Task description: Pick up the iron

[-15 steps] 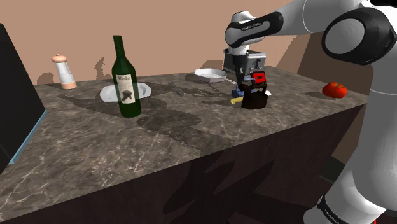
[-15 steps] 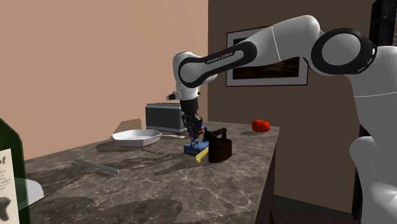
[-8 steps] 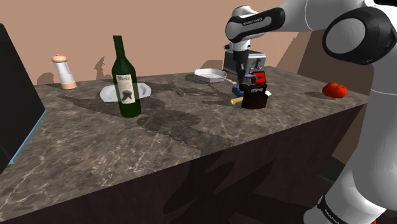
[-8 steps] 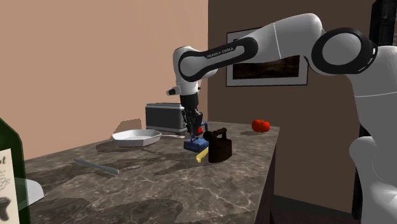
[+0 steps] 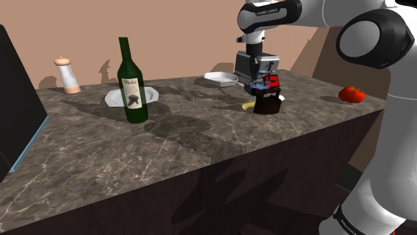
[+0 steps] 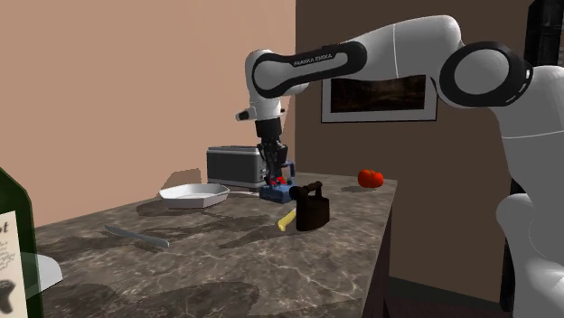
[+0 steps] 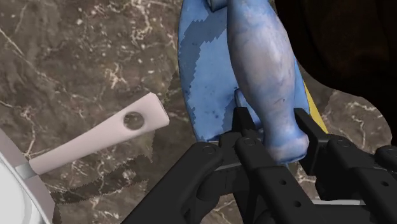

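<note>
Wrist view: the all-black two-finger gripper [image 7: 278, 137] is clenched on the blue iron [image 7: 210, 76], its fingers [image 7: 245, 133] pressing either side of the iron's smooth, rounded blue handle. Below lie the dark veined marble counter [image 7: 76, 51] and a pale flat handle with a hole near its end [image 7: 105, 135]. A yellow strip [image 7: 316, 121] shows past the iron's edge. In the shoulder view the gripper [image 5: 257, 80] hangs from the white arm and holds the blue iron [image 5: 256, 86] a little above the counter [image 5: 167, 140]. The iron is in front of a grey toaster [image 5: 262, 63] and just beside a squat black object with a loop handle [image 5: 268, 104]. A red tomato [image 5: 351, 94] sits well apart towards the shoulder view's right. Towards its left stand a white shallow dish [image 5: 220, 78], a dark green wine bottle [image 5: 131, 83], a white plate [image 5: 150, 95] and a white shaker [image 5: 67, 75]. In the second exterior view the iron [image 6: 274, 191] hangs clear of the yellow piece [image 6: 287, 219], which rests on the counter [image 6: 343, 226] against the black object [image 6: 313, 208].
</note>
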